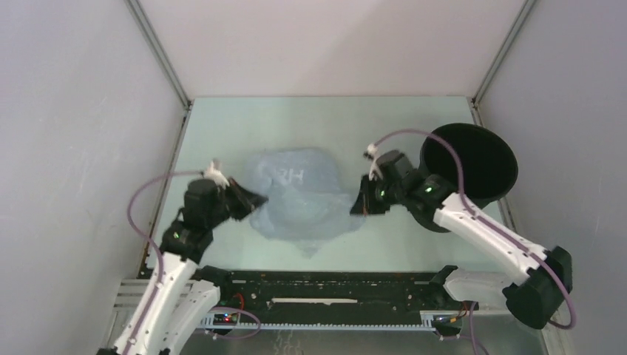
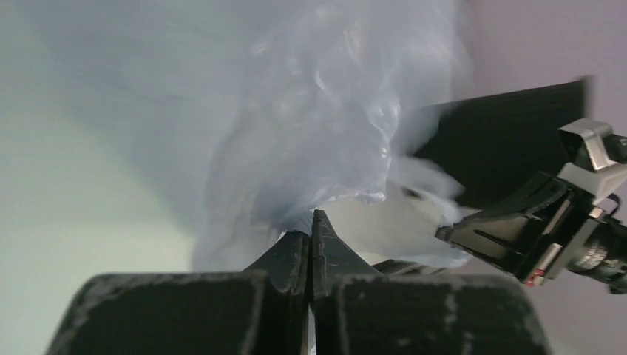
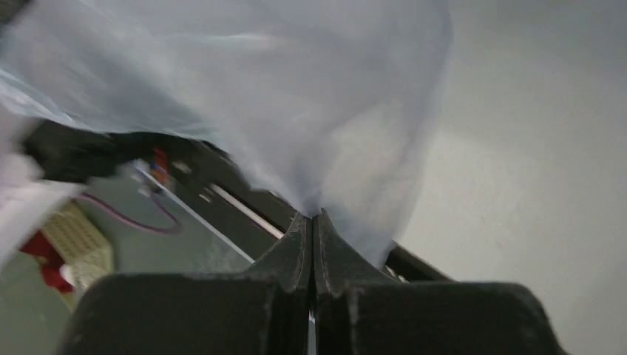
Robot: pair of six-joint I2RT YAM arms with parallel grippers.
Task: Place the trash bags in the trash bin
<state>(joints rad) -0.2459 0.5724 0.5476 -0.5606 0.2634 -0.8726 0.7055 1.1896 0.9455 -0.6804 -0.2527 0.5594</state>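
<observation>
Right now my left gripper (image 2: 310, 222) is pinched fully together on a gathered fold of the trash bag (image 1: 302, 194), and the film bunches out just past the tips. My right gripper (image 3: 314, 222) is clamped just as tight on the bag's opposite edge, with a smooth sheet of plastic fanning up from the closed tips. Between my two grips the pale blue-grey bag hangs wrinkled over the middle of the table (image 1: 244, 118); I cannot tell whether its middle touches the surface. The trash bin (image 1: 473, 159) stands upright at the table's right side, just behind my right arm, and the bag is wholly outside it.
</observation>
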